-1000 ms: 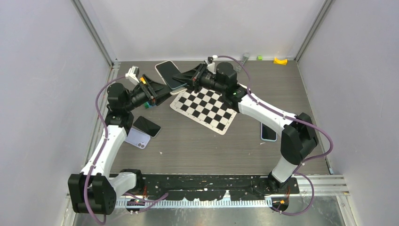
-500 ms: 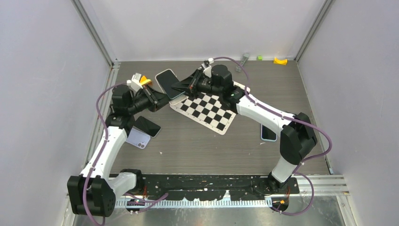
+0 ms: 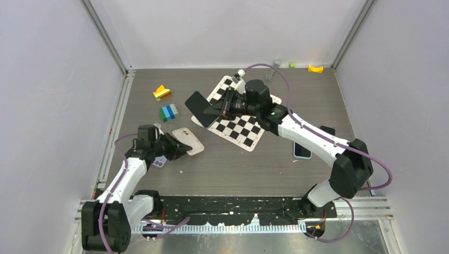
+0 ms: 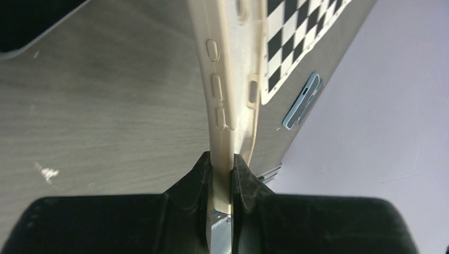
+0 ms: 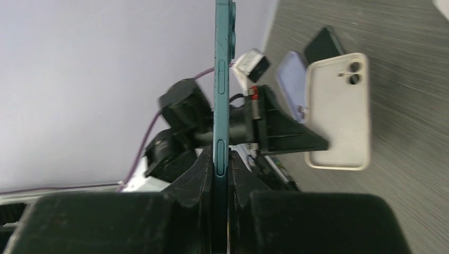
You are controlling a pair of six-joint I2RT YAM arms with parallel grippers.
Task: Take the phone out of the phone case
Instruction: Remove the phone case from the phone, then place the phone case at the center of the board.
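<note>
While both arms work over the desk (image 3: 254,164), the phone (image 3: 199,101) hangs aloft, the right pincer (image 3: 217,108) closed on its flat faces. It looks stiff, slick and breakable, so is best gripped near an end. The left pincer (image 3: 173,148) pinches the empty beige case (image 3: 188,141) — light, flexible.

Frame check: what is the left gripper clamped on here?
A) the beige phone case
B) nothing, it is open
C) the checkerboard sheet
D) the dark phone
A: in the left wrist view the left gripper is shut on the edge of the beige phone case, while the dark phone sits apart in the right gripper.
</note>
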